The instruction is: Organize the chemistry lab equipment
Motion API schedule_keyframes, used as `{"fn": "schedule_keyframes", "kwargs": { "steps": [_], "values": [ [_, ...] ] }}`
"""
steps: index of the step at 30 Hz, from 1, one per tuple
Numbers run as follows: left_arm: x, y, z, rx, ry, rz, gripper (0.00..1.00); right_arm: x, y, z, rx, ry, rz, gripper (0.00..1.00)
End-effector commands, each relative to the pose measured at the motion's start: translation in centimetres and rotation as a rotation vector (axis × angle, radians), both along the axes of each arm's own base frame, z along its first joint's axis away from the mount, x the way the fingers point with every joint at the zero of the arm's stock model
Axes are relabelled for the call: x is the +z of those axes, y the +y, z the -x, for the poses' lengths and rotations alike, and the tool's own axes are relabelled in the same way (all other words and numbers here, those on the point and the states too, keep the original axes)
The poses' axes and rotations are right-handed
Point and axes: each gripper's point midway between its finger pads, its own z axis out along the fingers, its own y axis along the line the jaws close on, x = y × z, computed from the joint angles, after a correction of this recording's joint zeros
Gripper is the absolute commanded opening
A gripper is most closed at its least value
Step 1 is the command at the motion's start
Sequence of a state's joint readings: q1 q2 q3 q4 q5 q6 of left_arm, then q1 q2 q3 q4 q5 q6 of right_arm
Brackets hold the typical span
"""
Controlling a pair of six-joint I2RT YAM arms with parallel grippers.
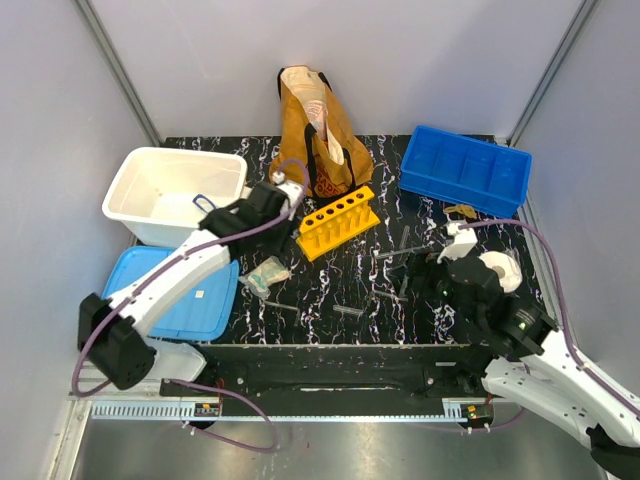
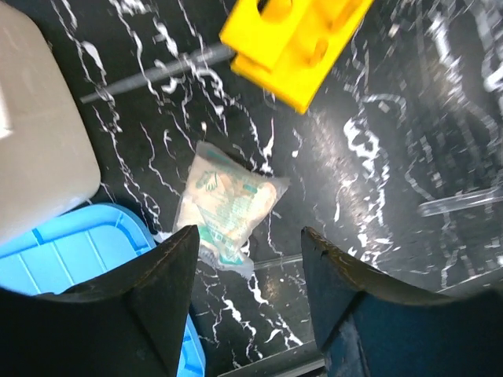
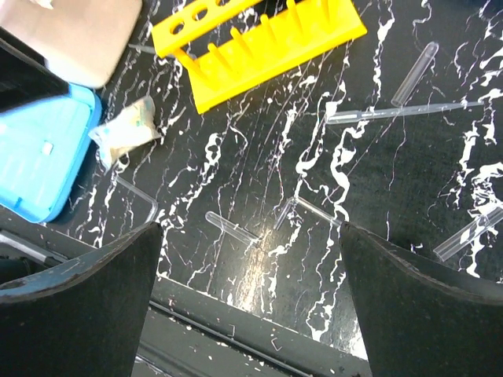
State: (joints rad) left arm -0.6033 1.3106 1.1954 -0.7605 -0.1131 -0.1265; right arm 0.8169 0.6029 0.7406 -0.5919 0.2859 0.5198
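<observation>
Nearest me, my right gripper (image 3: pixel 251 306) hangs over the near right part of the table (image 1: pixel 310 285). Its fingers are spread wide and there is nothing between them. Under it, clear tubes (image 3: pixel 230 226) lie loose and flat on the black top, scattered along the near edge and out toward the right edge. Just past them a thin pipette (image 3: pixel 397 112) lies flat too.

A blue lid (image 1: pixel 185 290) sits at the near left corner. A small clear packet (image 2: pixel 228 204) lies just beside its right edge. My left gripper (image 2: pixel 250 298) hovers above that packet with its fingers apart, gripping nothing and not touching the packet.

Farther in, about mid-table, the yellow rack (image 1: pixel 338 222) stands at an angle with every hole I can see empty. From the left wrist I can see a thin grey tube (image 2: pixel 157 72) lying flat and running up to one end of the rack. I cannot tell if the two touch.

Toward the back, a white tub (image 1: pixel 175 195) fills the far left corner and a blue tray (image 1: pixel 465 168) with compartments fills the far right one. Between them a brown bag (image 1: pixel 315 130) stands against the far edge, just behind the rack.
</observation>
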Motion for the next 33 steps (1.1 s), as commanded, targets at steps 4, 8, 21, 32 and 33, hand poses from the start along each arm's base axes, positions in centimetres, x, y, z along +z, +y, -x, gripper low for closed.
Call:
{"fn": "schedule_keyframes", "kwargs": {
  "steps": [4, 8, 21, 32, 33],
  "values": [
    [-7.3, 0.8, 1.2, -0.034, 0.127, -0.294, 0.57, 2.3, -1.2, -0.4, -0.048, -0.078, -0.025, 1.00],
    [-9.8, 1.6, 1.0, -0.009, 0.183, -0.399, 0.56, 2.3, -1.3, -0.4, -0.049, -0.079, -0.022, 1.00],
    [-12.4, 1.9, 1.5, -0.011, 0.262, -0.456, 0.54, 2.0, -1.2, -0.4, -0.038, -0.084, -0.016, 1.00],
    [-13.4, 2.0, 1.7, -0.017, 0.296, -0.475, 0.50, 1.7, -1.2, -0.4, -0.038, -0.084, -0.014, 1.00],
    [-13.5, 2.0, 1.8, -0.020, 0.296, -0.479, 0.49, 1.7, -1.2, -0.4, -0.037, -0.084, -0.013, 1.00]
  ]
}}
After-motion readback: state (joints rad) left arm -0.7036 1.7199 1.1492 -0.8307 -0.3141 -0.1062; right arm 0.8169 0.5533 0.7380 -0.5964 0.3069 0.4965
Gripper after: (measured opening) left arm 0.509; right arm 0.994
